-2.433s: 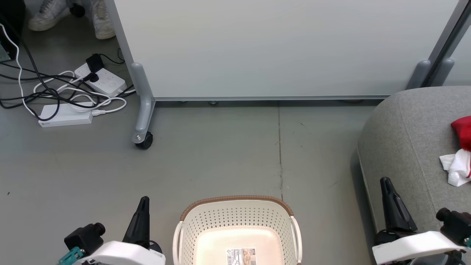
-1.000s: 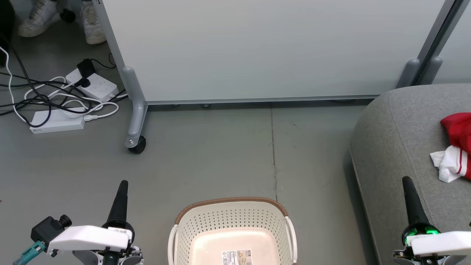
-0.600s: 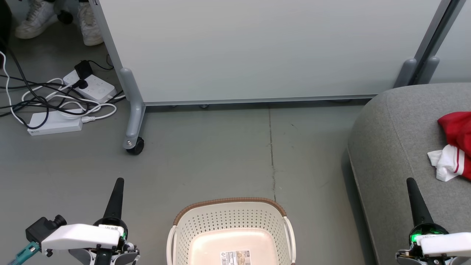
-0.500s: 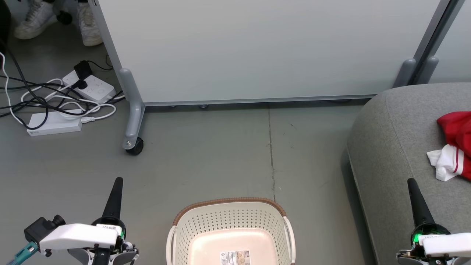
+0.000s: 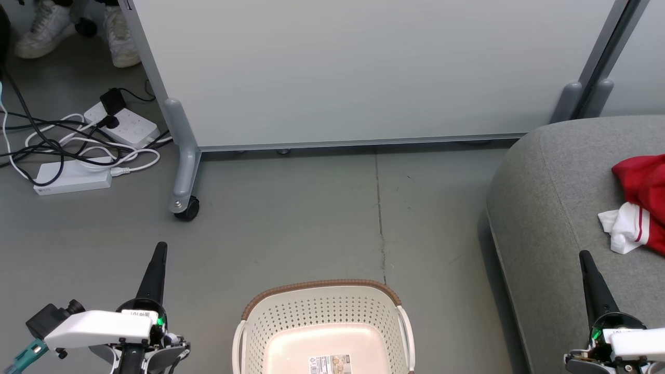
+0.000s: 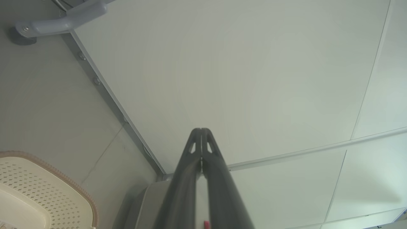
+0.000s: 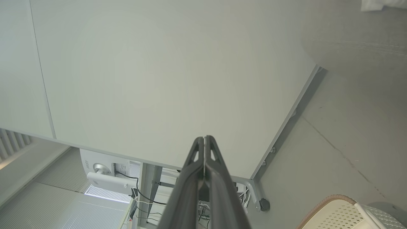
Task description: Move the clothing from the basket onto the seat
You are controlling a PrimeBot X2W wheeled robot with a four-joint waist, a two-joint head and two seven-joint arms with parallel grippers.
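The cream-white basket (image 5: 322, 298) with a brown rim stands on the floor at the bottom centre, with only a label sticker on its bottom. Red clothing (image 5: 641, 182) with white striped trim lies on the grey seat (image 5: 550, 208) at the right edge. My left gripper (image 5: 160, 248) hangs shut and holding nothing over the floor left of the basket. At the lower right, my right gripper (image 5: 584, 255) is shut and holding nothing above the seat's front part. The left wrist view catches the basket rim (image 6: 63, 187) and the shut left gripper (image 6: 201, 130). The right wrist view has the shut right gripper (image 7: 204, 138).
A pale grey wheeled partition panel (image 5: 363, 67) stands behind, its caster (image 5: 186, 208) on the floor at left. Power strips and tangled cables (image 5: 78, 150) lie at the far left. A person's white shoes (image 5: 36, 31) show at the top left. Bare floor lies between panel and basket.
The head camera has shifted, so the whole scene slid left and slightly down. Both arms have moved slightly apart. Both grippers have stayed shut.
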